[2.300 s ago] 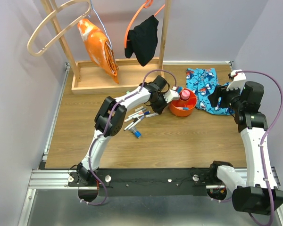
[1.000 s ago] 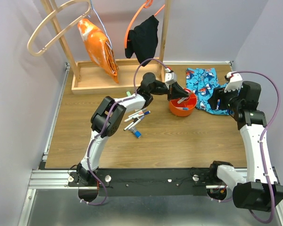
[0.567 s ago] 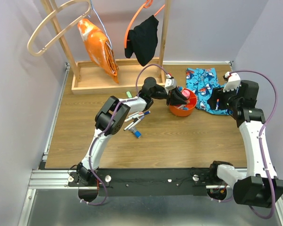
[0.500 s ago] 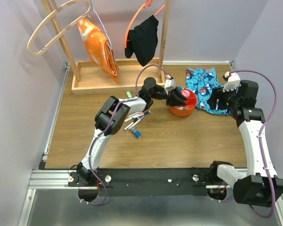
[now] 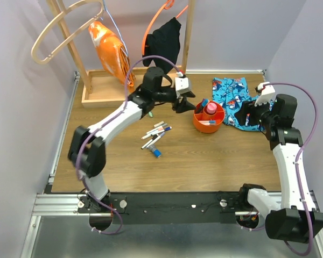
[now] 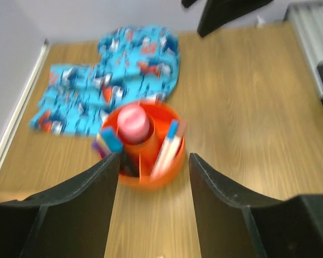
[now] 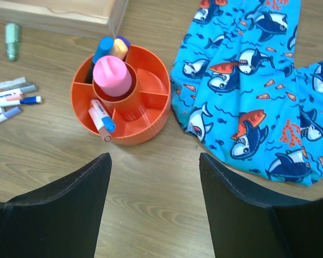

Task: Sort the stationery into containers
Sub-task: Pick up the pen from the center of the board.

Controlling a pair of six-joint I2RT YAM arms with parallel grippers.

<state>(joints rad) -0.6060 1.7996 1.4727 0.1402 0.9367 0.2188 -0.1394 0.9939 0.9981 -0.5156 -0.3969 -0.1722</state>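
Note:
The orange tub (image 5: 204, 128) stands right of the table's middle, with a pink tube (image 5: 210, 109) upright in its centre. In the right wrist view the tub (image 7: 151, 131) also holds a white marker with a blue cap (image 7: 101, 117) and two more markers (image 7: 110, 47) at its far side. Several loose pens (image 5: 156, 130) lie to its left. My left gripper (image 5: 184, 104) hovers just left of the tub, open and empty; its own view looks past open jaws at the tub (image 6: 145, 177). Further right, my right gripper (image 5: 247, 114) hangs above the table, open and empty.
A blue shark-print cloth (image 5: 231, 99) lies right of the tub. The wooden rack base (image 5: 113, 91) runs along the back, with orange (image 5: 113, 54) and black (image 5: 164, 45) garments hanging above it. A small green item (image 7: 12, 40) lies near the rack.
My left gripper was shut over the tub; it has opened and risen almost straight up, away from the tub. The right arm has barely moved.

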